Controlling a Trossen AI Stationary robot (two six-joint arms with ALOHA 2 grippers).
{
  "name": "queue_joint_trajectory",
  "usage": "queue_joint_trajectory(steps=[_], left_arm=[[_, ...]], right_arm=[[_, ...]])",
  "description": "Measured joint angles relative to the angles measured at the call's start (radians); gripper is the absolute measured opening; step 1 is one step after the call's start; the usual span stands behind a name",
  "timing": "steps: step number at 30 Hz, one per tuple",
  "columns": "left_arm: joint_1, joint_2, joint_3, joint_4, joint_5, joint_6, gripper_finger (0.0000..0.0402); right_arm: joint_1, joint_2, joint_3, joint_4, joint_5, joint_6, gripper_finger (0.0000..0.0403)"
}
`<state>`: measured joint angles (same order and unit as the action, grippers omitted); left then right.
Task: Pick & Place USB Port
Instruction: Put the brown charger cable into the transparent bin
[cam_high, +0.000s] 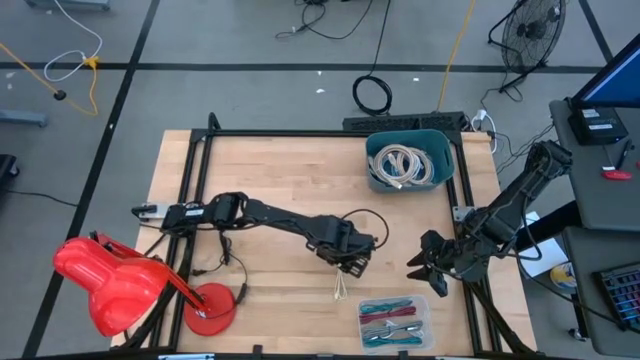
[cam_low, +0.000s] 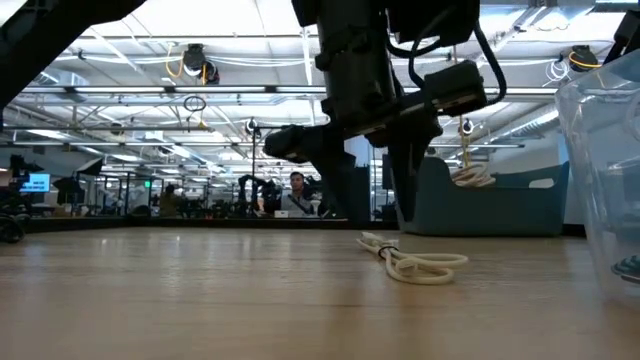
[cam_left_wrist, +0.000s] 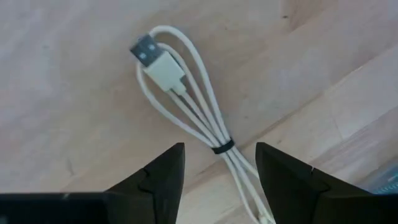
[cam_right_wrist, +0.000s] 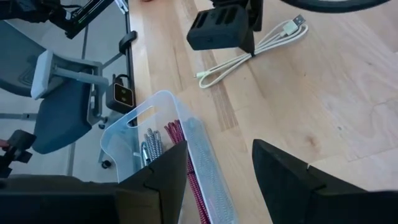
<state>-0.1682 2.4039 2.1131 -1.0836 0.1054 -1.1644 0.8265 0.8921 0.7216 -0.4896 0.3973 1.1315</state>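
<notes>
A white USB cable (cam_left_wrist: 186, 93), coiled in loops and bound by a dark tie, lies flat on the wooden table with its metal plug (cam_left_wrist: 144, 48) at one end. It also shows in the high view (cam_high: 341, 290) and the low view (cam_low: 420, 265). My left gripper (cam_left_wrist: 221, 155) hangs open just above it, pointing down, with one finger on either side of the tied part and touching nothing. My right gripper (cam_high: 425, 270) waits open at the table's near right, beside the clear tray, with nothing in it.
A clear plastic tray (cam_high: 395, 322) with coloured cables stands at the near right edge. A teal bin (cam_high: 410, 160) with coiled white cables sits at the far right. A red lamp-like object (cam_high: 110, 285) stands at the near left corner. A black frame rims the table.
</notes>
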Motion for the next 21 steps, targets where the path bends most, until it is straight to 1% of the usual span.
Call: queue_joint_trajectory(steps=[4,16,18,21], left_arm=[[-0.002,0.0,-0.037,0.068,0.018,-0.024,0.0202],[-0.01,-0.004,-0.102,0.103,0.02,-0.072,0.0202],[-0.011,-0.005,-0.109,0.103,0.012,-0.074,0.0194],[-0.012,-0.006,-0.113,0.106,0.01,-0.067,0.0165]], right_arm=[[0.0,0.0,0.0,0.0,0.0,0.0,0.0171],[0.0,0.0,0.0,0.012,-0.005,-0.004,0.0171],[0.0,0.0,0.0,0.023,-0.005,-0.015,0.0171],[0.0,0.0,0.0,0.042,-0.005,-0.024,0.0171]])
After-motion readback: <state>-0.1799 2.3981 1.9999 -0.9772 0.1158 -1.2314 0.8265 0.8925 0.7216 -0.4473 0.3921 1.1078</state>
